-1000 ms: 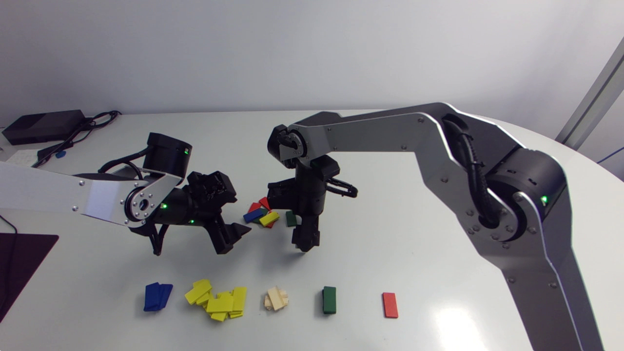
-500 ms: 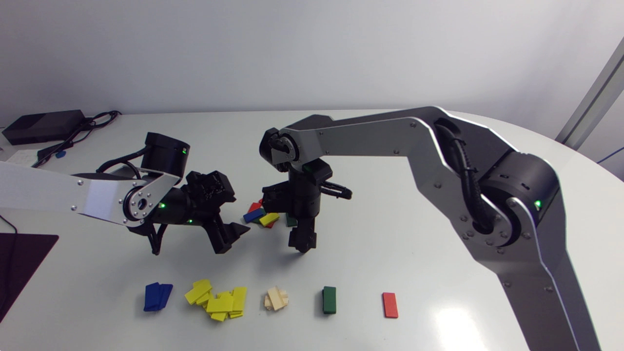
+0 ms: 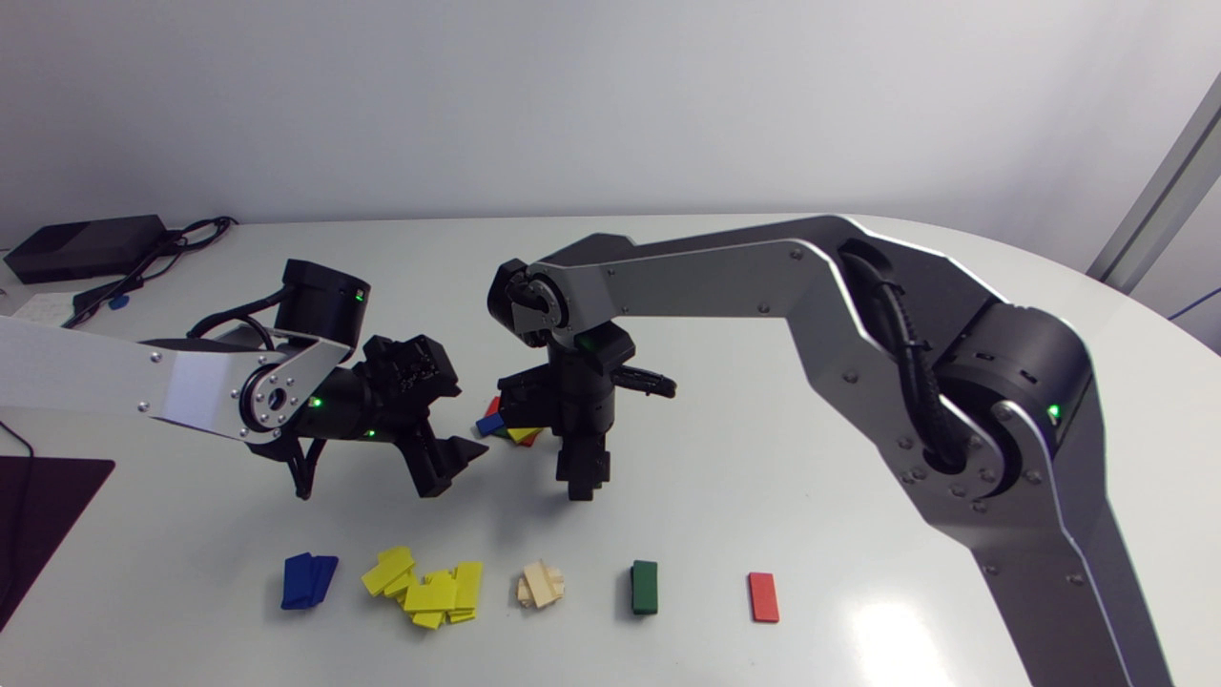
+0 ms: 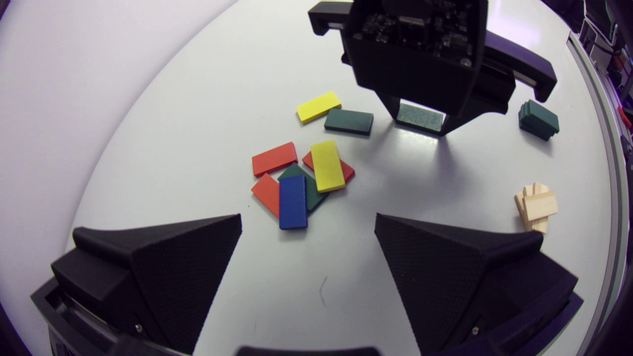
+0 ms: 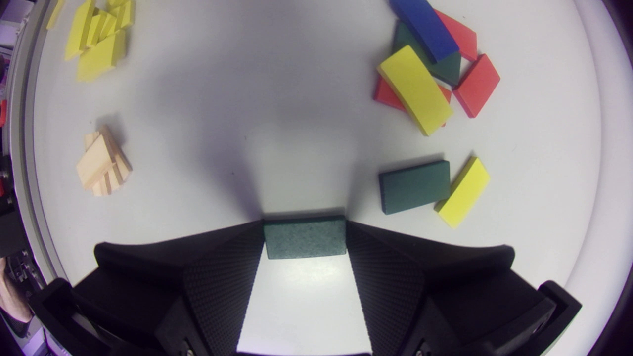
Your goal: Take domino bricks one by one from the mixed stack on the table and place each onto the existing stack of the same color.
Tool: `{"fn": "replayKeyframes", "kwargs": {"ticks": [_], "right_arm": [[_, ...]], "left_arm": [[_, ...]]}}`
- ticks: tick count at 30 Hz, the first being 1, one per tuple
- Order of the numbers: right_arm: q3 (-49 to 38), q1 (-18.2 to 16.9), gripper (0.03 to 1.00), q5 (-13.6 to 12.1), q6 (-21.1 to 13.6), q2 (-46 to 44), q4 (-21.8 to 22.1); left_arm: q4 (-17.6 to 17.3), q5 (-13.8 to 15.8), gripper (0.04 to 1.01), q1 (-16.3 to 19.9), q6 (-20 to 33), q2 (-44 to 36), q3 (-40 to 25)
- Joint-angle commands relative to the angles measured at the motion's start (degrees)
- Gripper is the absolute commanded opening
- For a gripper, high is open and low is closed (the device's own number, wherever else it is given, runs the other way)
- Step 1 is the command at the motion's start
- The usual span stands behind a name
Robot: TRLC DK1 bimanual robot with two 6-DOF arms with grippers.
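Table [image 3: 763, 496], green brick [image 5: 304, 239] in right pincer [image 3: 582, 483], perhaps aloft, well inside edges.

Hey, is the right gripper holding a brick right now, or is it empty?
Holding one. The right gripper is shut on a green brick; in the right wrist view both fingers press its two ends.

Smooth painted bricks [image 4: 293, 202] were seen on a shiny white table [image 3: 820, 534].
The pale bricks [image 5: 101, 163] were left as bare wood. The green brick [image 5: 296, 240] looked grainy and dull. Tiny bumps were seen on the matt black fingers [image 5: 222, 277] of the right gripper [image 5: 304, 235].
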Motion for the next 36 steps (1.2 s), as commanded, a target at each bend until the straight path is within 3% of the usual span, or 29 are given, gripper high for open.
{"fn": "replayKeyframes", "kwargs": {"ticks": [1,9,18,29,36], "right_arm": [[-3.03,0.39,0.441,0.76,1.59,1.28,0.87],[-4.97,0.92,0.418,0.94,2.38,-2.33,1.75],[-6.11,0.65,0.418,0.94,2.74,-10.06,-0.8],[-21.4,1.01,0.418,0.67,4.67,-21.84,2.54],[-30.19,4.17,0.418,-0.03,8.36,-27.2,5.26]], "left_arm": [[-0.41,0.63,0.957,0.67,1.89,-1.33,-1.27],[-0.85,0.89,0.957,0.75,2.15,-2.03,-1.62],[-0.85,0.89,0.957,0.58,1.97,-3.17,-2.76],[-0.85,0.89,0.957,-1.0,1.01,-4.67,-3.99],[-0.67,0.98,0.957,-1.44,0.83,-4.67,-5.13]]}}
